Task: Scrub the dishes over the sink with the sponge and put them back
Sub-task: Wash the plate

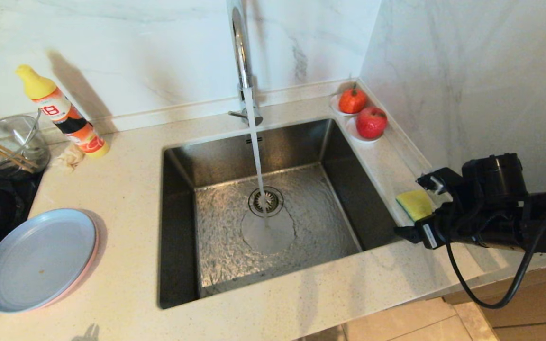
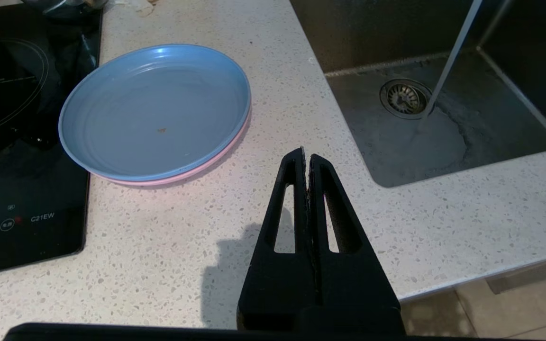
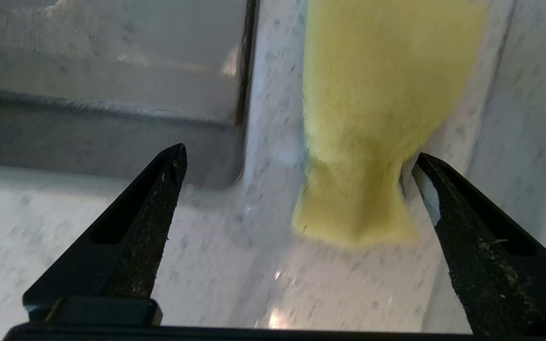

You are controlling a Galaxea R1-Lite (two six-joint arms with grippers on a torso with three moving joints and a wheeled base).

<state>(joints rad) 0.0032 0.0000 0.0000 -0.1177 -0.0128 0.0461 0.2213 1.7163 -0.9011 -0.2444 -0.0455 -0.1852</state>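
Reaching in low and angled steeply down from the right, the right gripper (image 1: 420,204) is hanging just over the sponge (image 1: 414,203), its fingers spread wide to either side (nothing grasped). That sponge is lying yellow side up on the narrow counter strip (image 1: 386,163) right of the sink (image 1: 263,208), where water is running from the faucet (image 1: 242,52). The left gripper (image 2: 307,158) is idling clenched above the near counter, with the blue plate (image 1: 38,258) sitting on the pink plate (image 1: 94,251) at left.

- Light blue plate (image 1: 38,259) stacked on pink plate (image 1: 94,251), left of the sink (image 1: 183,227).
- Yellow sponge (image 1: 414,204) lies flat on the sink's right ledge.
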